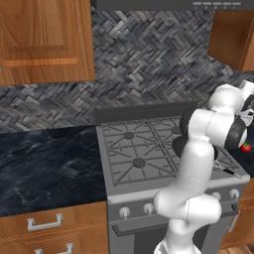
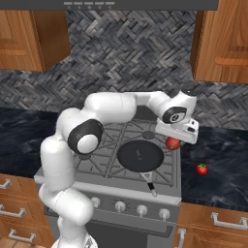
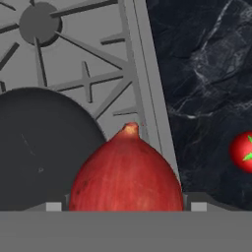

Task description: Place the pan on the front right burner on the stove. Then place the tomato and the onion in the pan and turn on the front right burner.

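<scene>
The dark pan [image 2: 140, 156] sits on the right front of the stove [image 2: 97, 160], covering the front right burner, its handle pointing toward the knobs. My gripper [image 2: 177, 136] hangs over the stove's right edge beside the pan's rim, shut on the red-brown onion [image 2: 173, 143]. In the hand view the onion [image 3: 125, 172] fills the span between the gripper [image 3: 125, 207] tips, with the pan [image 3: 39, 147] to its left. The bright red tomato [image 2: 202, 169] with its green top lies on the dark counter right of the stove, also seen as tomato [image 3: 243, 151] and tomato [image 1: 246, 147].
White knobs [image 2: 142, 209] line the stove front. The rear right burner [image 3: 39, 22] lies beyond the pan. Dark marble counter [image 2: 223, 160] runs right of the stove and counter [image 1: 44, 163] left of it. Wooden cabinets [image 2: 223, 43] hang above.
</scene>
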You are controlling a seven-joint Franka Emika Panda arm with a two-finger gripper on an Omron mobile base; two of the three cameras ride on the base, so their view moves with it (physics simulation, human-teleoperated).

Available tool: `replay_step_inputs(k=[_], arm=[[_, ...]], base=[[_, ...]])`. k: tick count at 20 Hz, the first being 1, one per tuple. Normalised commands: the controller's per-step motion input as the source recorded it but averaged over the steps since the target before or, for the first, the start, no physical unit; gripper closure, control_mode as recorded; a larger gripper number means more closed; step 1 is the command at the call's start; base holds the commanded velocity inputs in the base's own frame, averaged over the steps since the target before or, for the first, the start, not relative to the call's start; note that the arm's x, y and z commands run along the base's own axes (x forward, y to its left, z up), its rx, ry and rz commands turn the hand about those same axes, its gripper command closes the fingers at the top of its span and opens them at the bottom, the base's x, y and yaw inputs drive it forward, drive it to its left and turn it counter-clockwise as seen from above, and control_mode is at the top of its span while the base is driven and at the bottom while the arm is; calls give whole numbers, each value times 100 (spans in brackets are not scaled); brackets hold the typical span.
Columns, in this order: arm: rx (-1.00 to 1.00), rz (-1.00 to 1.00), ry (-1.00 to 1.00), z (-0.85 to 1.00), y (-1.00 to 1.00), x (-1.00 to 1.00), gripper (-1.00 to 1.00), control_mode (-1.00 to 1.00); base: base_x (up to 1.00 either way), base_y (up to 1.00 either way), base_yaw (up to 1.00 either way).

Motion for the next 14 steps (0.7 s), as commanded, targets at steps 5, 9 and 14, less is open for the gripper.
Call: replay_step_inputs(k=[5, 9, 14], arm=[[-4, 0, -3, 2, 74, -36, 100, -100], [-3, 0, -2, 11, 71, -26, 100, -100], [-3, 0, -3, 16, 70, -11, 100, -100]], base=[[0, 0, 0], [0, 0, 0], [0, 0, 0]])
